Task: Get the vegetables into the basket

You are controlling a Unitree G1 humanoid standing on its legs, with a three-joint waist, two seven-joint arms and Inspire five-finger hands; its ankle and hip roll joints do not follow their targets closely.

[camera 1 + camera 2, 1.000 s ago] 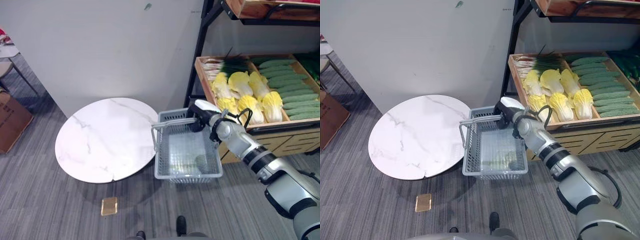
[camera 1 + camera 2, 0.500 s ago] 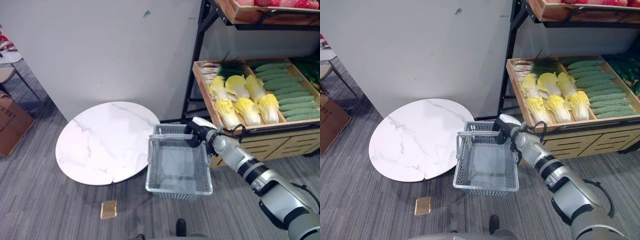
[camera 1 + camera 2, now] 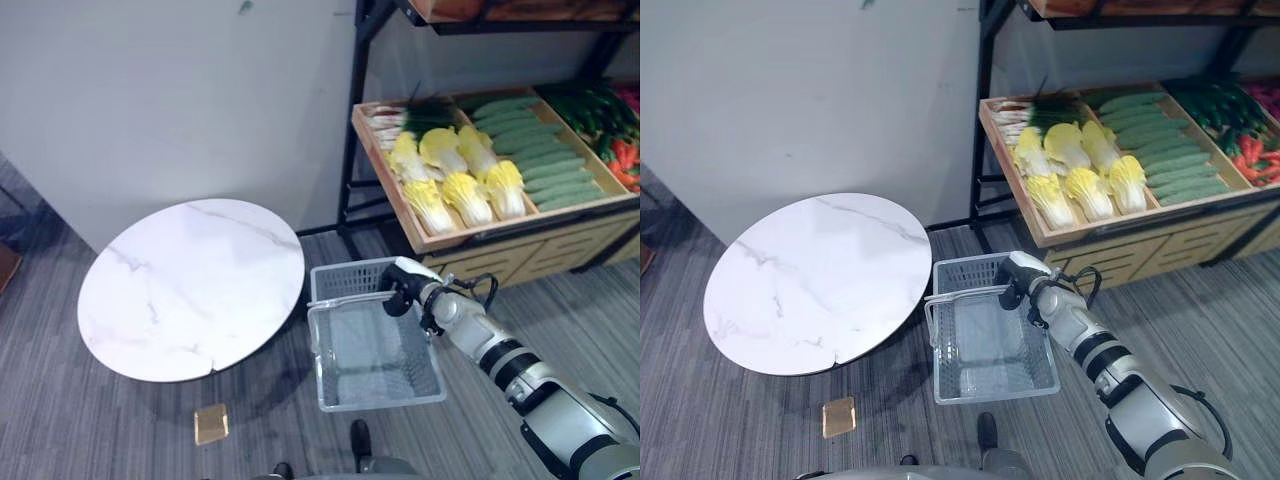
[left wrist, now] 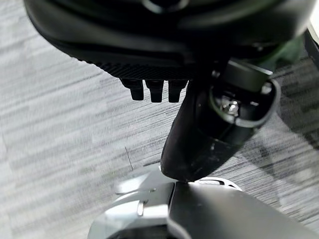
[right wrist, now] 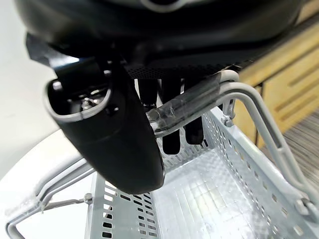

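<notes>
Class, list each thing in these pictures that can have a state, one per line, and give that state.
Basket: empty, carried by its raised handle.
Right robot hand: shut on the handle.
Left robot hand: open, holding nothing.
Cabbages: lying in the shelf crate.
Cucumbers: lying in the shelf crate.
Round table: bare.

No text, label, number or sign can be read anywhere: not on the grey basket [image 3: 378, 350], the round marble tabletop [image 3: 190, 288], the wooden produce crate [image 3: 412, 226] (its front edge is plain wood) or the wall [image 3: 170, 90] behind them.
</notes>
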